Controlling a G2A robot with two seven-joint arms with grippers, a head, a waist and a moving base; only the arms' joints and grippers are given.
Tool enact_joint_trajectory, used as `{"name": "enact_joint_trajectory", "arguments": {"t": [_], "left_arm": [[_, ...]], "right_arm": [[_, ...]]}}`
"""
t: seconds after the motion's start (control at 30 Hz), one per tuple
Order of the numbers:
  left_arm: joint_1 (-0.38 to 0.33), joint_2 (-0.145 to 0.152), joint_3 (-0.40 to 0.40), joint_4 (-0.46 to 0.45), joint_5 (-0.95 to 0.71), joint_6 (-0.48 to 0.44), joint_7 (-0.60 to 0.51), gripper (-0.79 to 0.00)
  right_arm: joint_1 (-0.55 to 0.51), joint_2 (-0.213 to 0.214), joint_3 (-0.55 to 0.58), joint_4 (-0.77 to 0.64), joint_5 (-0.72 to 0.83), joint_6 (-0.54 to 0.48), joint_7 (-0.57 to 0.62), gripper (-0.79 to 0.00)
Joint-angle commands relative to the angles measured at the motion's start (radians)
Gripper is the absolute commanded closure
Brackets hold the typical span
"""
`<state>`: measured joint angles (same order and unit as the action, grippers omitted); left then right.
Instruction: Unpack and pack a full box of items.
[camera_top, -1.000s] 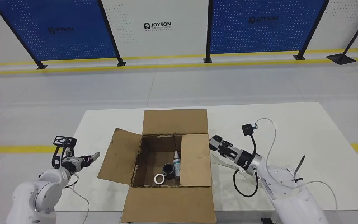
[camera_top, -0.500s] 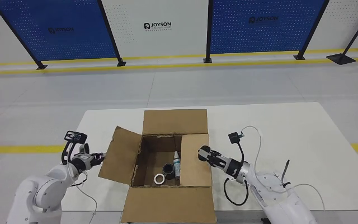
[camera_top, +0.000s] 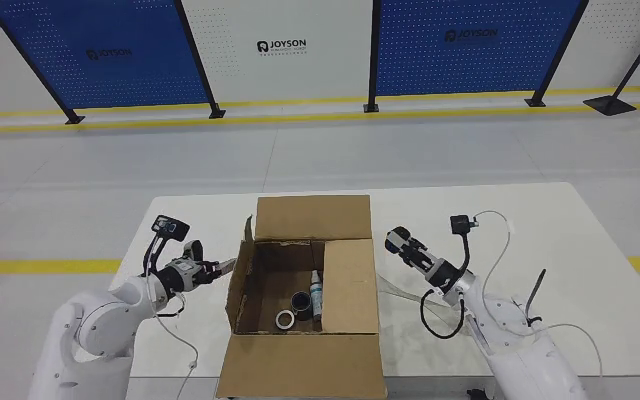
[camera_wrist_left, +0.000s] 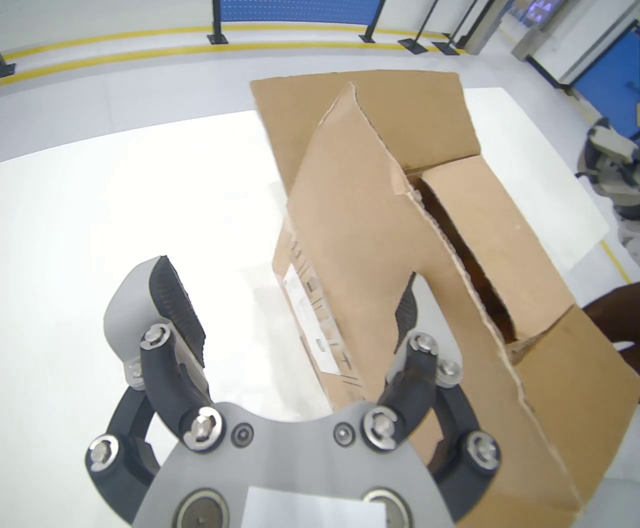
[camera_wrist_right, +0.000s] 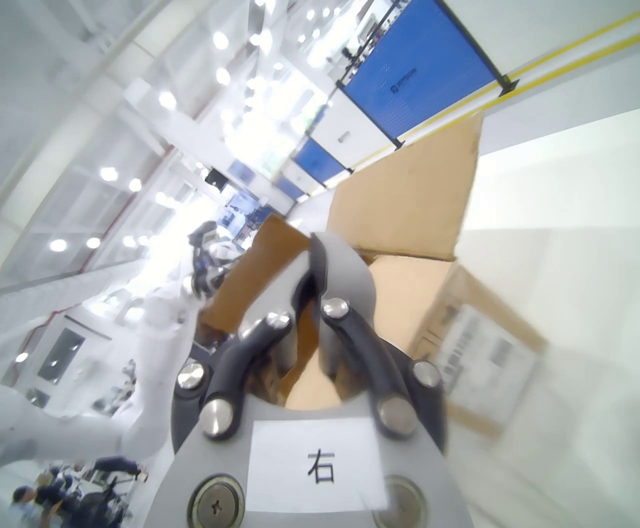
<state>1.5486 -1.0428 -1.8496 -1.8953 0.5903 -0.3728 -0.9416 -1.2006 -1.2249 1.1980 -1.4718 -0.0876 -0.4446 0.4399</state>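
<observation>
An opened cardboard box (camera_top: 300, 365) stands mid-table. Inside lie a white tape roll (camera_top: 285, 319), a black cylinder (camera_top: 301, 301) and a white bottle (camera_top: 316, 292). The box's left flap (camera_top: 237, 275) stands nearly upright. My left gripper (camera_top: 225, 268) is open against it, and in the left wrist view the flap (camera_wrist_left: 350, 210) lies behind the left gripper's (camera_wrist_left: 290, 310) right-hand finger. The right flap (camera_top: 350, 285) lies folded in over the box. My right gripper (camera_top: 397, 240) is shut on nothing, just right of that flap; its tips (camera_wrist_right: 312, 247) face the box (camera_wrist_right: 410, 280).
The white table (camera_top: 520, 220) has bare surface left and right of the box. The rear flap (camera_top: 312, 215) and front flap (camera_top: 300, 380) lie splayed outward. Loose cables (camera_top: 480, 250) hang off the right arm. The table's front edge is close behind both arms.
My left arm has moved right to the box, and the left flap has gone from splayed out to nearly upright. My right gripper went in to the right flap, then drew back right.
</observation>
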Motion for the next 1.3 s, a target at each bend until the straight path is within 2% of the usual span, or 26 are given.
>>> {"name": "enact_joint_trajectory", "arguments": {"t": [0.0,0.2,0.4,0.53,0.67,0.87,1.13,1.27], "left_arm": [[-0.006,0.001,0.045,0.002,0.005,-0.02,-0.007,-0.785],[0.001,0.0,0.141,0.004,0.057,-0.056,0.038,-0.785],[0.005,0.004,0.184,0.022,0.1,-0.08,0.054,-0.785],[-0.009,0.006,0.209,0.057,0.173,-0.093,0.092,-0.785],[-0.016,0.007,0.226,0.082,0.205,-0.092,0.123,-0.785],[-0.024,0.01,0.234,0.092,0.226,-0.067,0.147,-0.785],[-0.025,0.012,0.242,0.093,0.247,-0.039,0.17,-0.785],[-0.022,0.014,0.243,0.087,0.25,-0.029,0.169,-0.785]], "right_arm": [[-0.002,0.001,0.003,-0.003,-0.002,-0.001,0.004,0.0],[-0.002,0.001,0.003,-0.003,-0.002,-0.001,0.004,0.0],[-0.003,0.0,0.009,0.006,0.0,0.02,-0.015,0.0],[0.05,-0.005,0.025,0.077,0.021,0.057,-0.074,0.0],[0.147,-0.017,0.009,0.22,-0.004,0.083,-0.118,0.0],[0.323,-0.052,-0.078,0.491,-0.049,0.079,-0.151,0.0],[0.504,-0.132,-0.222,0.822,-0.002,0.004,-0.096,0.0],[0.553,-0.174,-0.277,0.916,0.008,-0.029,-0.087,0.0]]}}
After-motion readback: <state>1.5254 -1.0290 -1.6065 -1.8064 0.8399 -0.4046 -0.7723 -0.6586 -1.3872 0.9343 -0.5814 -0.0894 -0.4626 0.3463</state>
